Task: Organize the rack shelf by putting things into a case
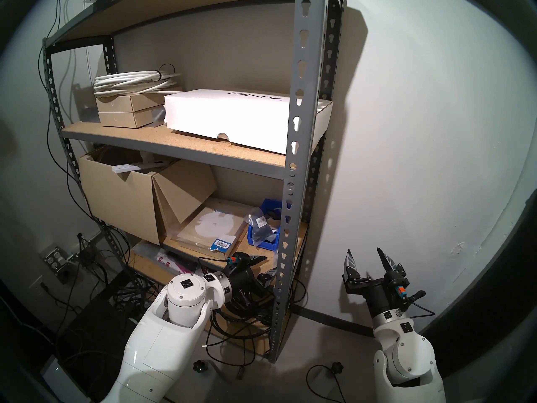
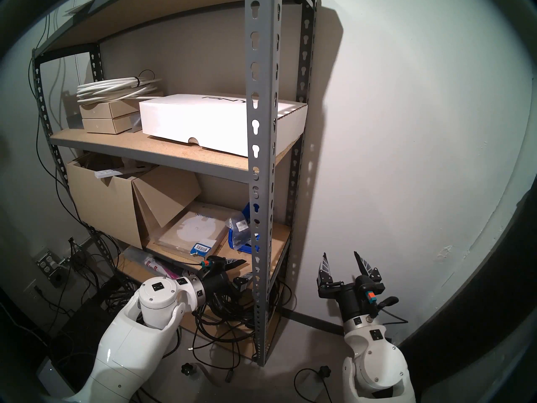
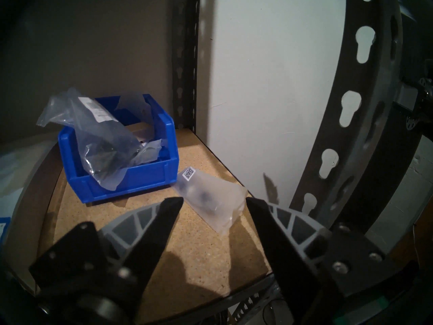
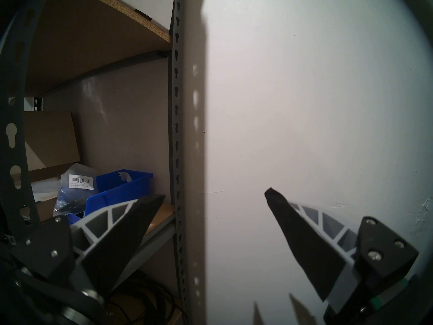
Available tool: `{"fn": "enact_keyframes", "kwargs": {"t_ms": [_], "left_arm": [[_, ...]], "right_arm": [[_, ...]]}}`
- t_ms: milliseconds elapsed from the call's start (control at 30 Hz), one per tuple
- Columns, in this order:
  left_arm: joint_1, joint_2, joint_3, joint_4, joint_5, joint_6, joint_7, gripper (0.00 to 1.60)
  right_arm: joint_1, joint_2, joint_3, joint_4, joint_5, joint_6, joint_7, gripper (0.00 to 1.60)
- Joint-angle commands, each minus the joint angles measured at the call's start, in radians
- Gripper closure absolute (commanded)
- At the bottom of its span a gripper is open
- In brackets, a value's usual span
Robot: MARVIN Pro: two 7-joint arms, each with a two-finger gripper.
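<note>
The grey rack shelf (image 1: 297, 123) stands against the wall. On its lower tan board (image 3: 199, 242) sits the blue bin (image 3: 131, 176), also in the head view (image 1: 263, 240) and right wrist view (image 4: 112, 193). A clear bag of dark parts (image 3: 103, 139) sticks out of the bin. Another clear bag (image 3: 210, 200) with a small white code label lies on the board at the bin's front right. My left gripper (image 3: 214, 201) is open at the board's front edge, its tips on either side of that bag's near end. A blue-and-white packet (image 1: 222, 244) lies on the flat tan box. My right gripper (image 1: 363, 255) is open and empty outside the rack.
A large brown cardboard box (image 1: 116, 199) and a flat tan box with a white circle (image 1: 212, 225) fill the lower board's left. The front right upright (image 1: 286, 233) stands just right of my left gripper. A white box (image 1: 229, 117) lies on the board above. Cables (image 1: 247, 306) tangle below.
</note>
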Motion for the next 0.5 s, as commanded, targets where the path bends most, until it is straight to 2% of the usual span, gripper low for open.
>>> {"fn": "enact_keyframes", "kwargs": {"t_ms": [0,167,267,467], "left_arm": [[-0.028,-0.001,0.002,-0.004,-0.001,-0.021,-0.011,0.46],[-0.036,0.002,0.009,0.0,0.011,-0.023,-0.021,0.44],[-0.043,0.001,0.016,0.009,0.023,-0.03,-0.022,0.32],[-0.055,0.002,0.023,0.03,0.042,-0.041,-0.024,0.36]], "right_arm": [[0.002,-0.002,-0.001,-0.021,0.001,-0.003,-0.001,0.0],[0.002,-0.002,-0.001,-0.021,0.001,-0.003,-0.001,0.0],[0.002,-0.002,-0.001,-0.021,0.001,-0.003,-0.001,0.0],[0.002,-0.002,-0.001,-0.021,0.001,-0.003,-0.001,0.0]]}}
